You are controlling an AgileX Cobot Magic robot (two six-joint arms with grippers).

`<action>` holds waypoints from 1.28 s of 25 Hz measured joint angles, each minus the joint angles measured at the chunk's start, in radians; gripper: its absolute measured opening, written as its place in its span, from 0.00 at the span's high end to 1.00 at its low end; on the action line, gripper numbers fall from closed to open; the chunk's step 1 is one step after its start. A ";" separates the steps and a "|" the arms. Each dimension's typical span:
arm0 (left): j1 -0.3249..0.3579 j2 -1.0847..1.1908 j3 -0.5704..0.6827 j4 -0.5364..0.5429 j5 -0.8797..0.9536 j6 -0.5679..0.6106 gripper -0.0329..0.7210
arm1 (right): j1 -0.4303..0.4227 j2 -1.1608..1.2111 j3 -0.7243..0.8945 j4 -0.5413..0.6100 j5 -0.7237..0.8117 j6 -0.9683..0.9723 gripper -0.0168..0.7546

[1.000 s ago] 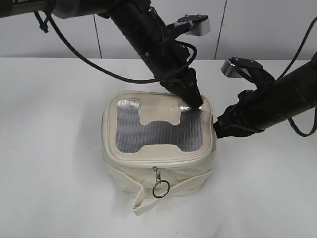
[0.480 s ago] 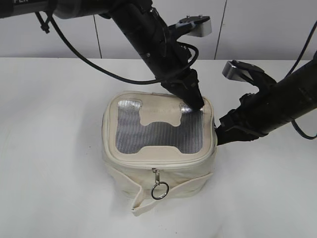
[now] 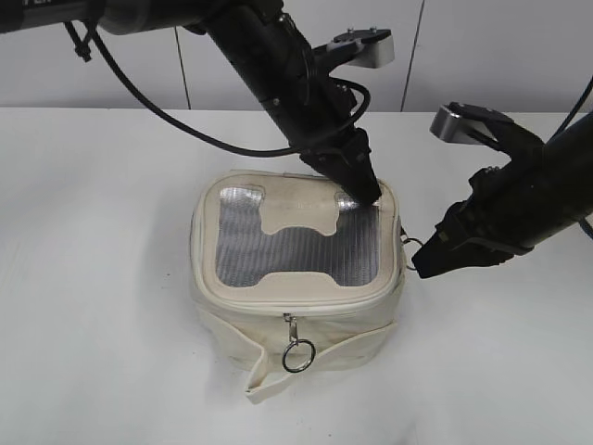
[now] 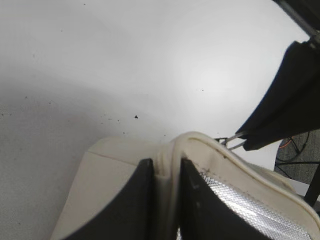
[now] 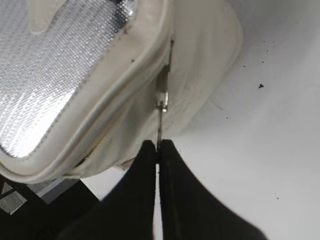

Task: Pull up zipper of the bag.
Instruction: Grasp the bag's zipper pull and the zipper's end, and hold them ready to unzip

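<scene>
The small boxy cream-white cloth bag with a grey mesh lid [image 3: 296, 264] sits in the middle of the plain white table [image 3: 93, 278], with its wide cream strap [image 3: 315, 357] hanging at the front. The left hand [image 3: 368, 193] is closed on the folded cream rim at the bag's back right corner and pins the bag in place; the left wrist view shows the cloth squeezed between its two dark fingers [image 4: 137, 200]. The right hand [image 3: 424, 269] is just beside the bag's right side, and it is pinched shut on the thin silver ring pull [image 5: 159, 131] of the small silver slider [image 5: 163, 92] on the cream zipper track [image 5: 145, 75]. Another ring pull [image 3: 297, 353] hangs free at the front. To do this step well, the right hand should probably pull along the track, not away from the bag, slow and steady. The left hand should hold the corner firm so the bag does not slide or tip. The ring is thin and could slip out if the pull is jerky.
</scene>
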 joint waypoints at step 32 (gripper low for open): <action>-0.001 -0.001 0.000 -0.002 0.026 -0.025 0.82 | 0.266 -0.148 0.045 -0.056 0.209 0.073 0.97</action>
